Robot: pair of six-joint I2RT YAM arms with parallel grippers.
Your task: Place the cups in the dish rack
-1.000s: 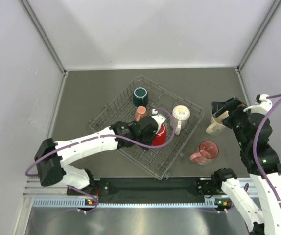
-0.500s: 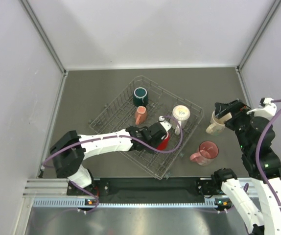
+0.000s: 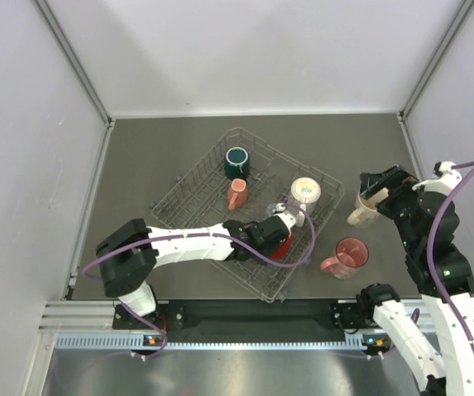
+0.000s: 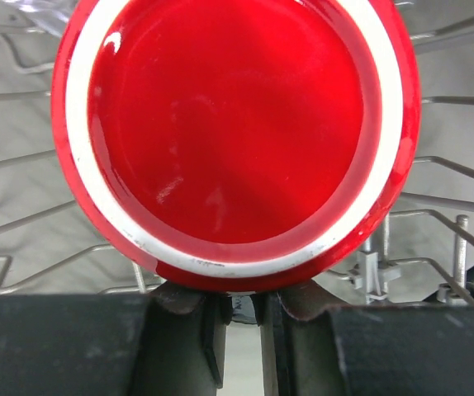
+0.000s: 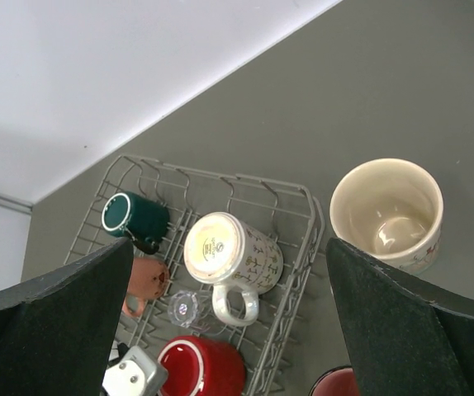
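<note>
The dish rack (image 3: 200, 183) lies mid-table. In it are a dark teal mug (image 3: 237, 161), a salmon mug (image 3: 236, 193), a clear glass one (image 3: 274, 207) and an upturned cream mug (image 3: 305, 193). My left gripper (image 3: 275, 233) is shut on the red mug (image 3: 286, 244) inside the rack's near right part. The left wrist view shows the red mug's base (image 4: 233, 124) above the narrow jaws of my left gripper (image 4: 244, 301). My right gripper (image 3: 377, 186) stands open over a second cream mug (image 3: 359, 214), upright on the table. A pink mug (image 3: 348, 254) sits nearer.
The right wrist view looks down on the rack rim (image 5: 315, 219), the upright cream mug (image 5: 388, 213) beside it and the upturned cream mug (image 5: 229, 252). Grey walls enclose the table on three sides. The left arm's purple cable loops over the rack's near corner.
My left arm has reached further right, carrying the red mug a little right and nearer within the rack; the clear glass mug now shows. The right gripper has barely shifted.
</note>
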